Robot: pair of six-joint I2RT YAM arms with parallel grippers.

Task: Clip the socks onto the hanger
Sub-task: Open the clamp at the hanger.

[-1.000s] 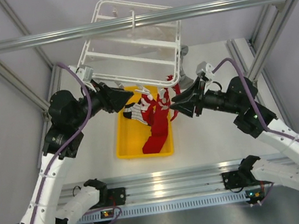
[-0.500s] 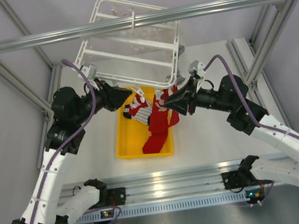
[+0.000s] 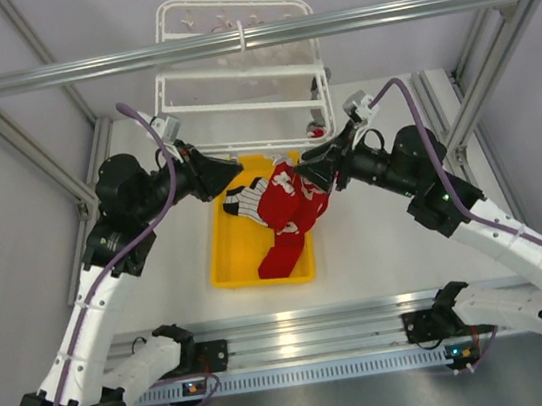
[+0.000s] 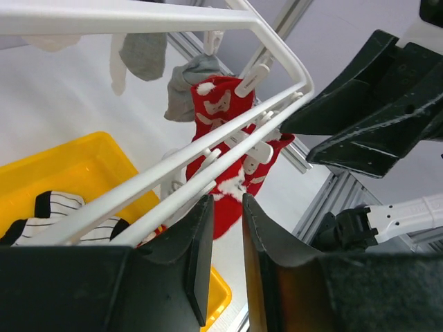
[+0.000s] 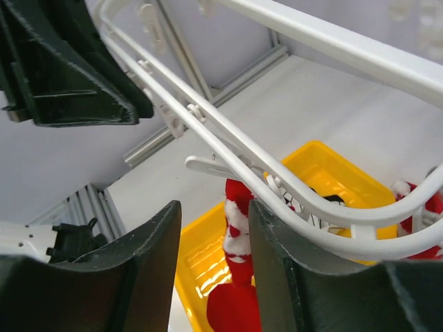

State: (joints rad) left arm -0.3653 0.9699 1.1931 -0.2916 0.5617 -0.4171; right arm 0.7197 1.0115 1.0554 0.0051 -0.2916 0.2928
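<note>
Worry: left gripper (image 4: 222, 207) shows a slit by the hanger (image 4: 208, 162) rail, can't tell if I'm gripping; right gripper (image 5: 213, 207) gapes, so the red sock (image 5: 235, 232) might drop.

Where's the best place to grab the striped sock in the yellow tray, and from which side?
Probably its left end with the black tip: pinch the striped sock there from above, coming in on the robot's left. That end lies bare on the yellow tray. The other end runs against the red socks, and the hanger hangs close over the tray's far edge.
</note>
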